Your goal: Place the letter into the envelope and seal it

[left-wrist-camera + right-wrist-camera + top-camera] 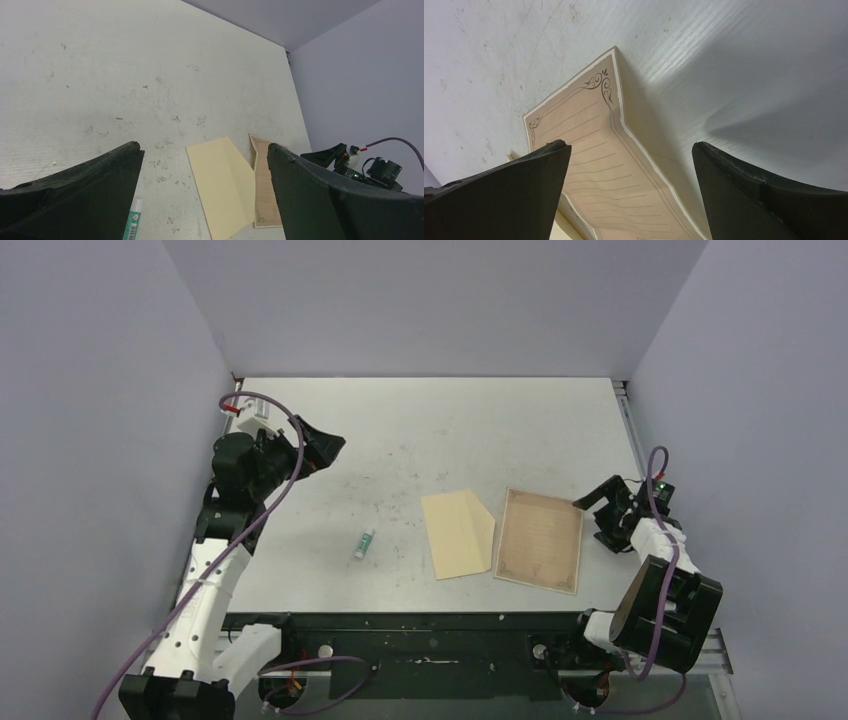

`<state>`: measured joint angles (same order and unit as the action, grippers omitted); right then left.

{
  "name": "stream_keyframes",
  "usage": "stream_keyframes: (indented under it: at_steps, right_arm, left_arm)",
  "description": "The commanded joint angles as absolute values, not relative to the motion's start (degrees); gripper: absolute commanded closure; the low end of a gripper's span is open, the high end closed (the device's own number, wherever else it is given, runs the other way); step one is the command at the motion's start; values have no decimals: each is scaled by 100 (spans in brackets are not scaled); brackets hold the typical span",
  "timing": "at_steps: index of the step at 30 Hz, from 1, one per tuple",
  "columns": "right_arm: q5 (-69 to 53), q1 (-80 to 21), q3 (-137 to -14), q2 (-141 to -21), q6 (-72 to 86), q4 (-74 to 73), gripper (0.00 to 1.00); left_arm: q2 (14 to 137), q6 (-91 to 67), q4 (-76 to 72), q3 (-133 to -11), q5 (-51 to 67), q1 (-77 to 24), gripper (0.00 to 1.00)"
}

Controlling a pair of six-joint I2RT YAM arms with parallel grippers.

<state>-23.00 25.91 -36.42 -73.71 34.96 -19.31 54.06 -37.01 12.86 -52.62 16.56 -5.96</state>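
Letter [541, 540] flat on table [420, 430] near front edge, just right of envelope [458, 533]; envelope flap seems open toward letter. Small green-white tube [363, 543] left of envelope. Right gripper [598, 520] just beside letter's right edge, jaws wide, empty. Left gripper [325, 450] farther back, raised, jaws wide, empty. Step: letter pickup, not yet gripped. Next: pinch thin edge without creasing.

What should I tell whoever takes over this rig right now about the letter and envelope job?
Left claw: open, empty, raised over the table's far left.
Right claw: open, empty, at the letter's right edge.
The letter lies on the table just right of the envelope; a small tube lies further left.
Done: nothing yet; the letter is outside the envelope.
Left: pick up the letter, slide it in, seal the flap.
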Motion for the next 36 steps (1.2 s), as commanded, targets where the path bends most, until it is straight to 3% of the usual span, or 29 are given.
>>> stream_keyframes:
  at_steps: [1, 17, 22, 26, 36]
  right_arm:
    - [-2578, 2637, -3288, -7444, 3870, -828, 3]
    - [-3042, 2637, -2880, -8053, 3969, -49, 35]
    - [-2996, 2628, -2828, -8077, 3890, -45, 63]
    - [-2721, 2468, -2872, -7917, 3857, -60, 93]
    - [-1229, 1064, -3917, -6536, 3814, -380, 95]
  left_arm:
    - [5371, -3874, 776, -5260, 1821, -588, 4]
    - [5214, -4243, 464, -4947, 1770, -589, 4]
    - [5168, -4237, 564, -4967, 1774, -587, 4]
    - [5243, -4062, 968, -5225, 1872, -589, 4]
    - [5275, -4460, 1313, -5405, 1887, -550, 4]
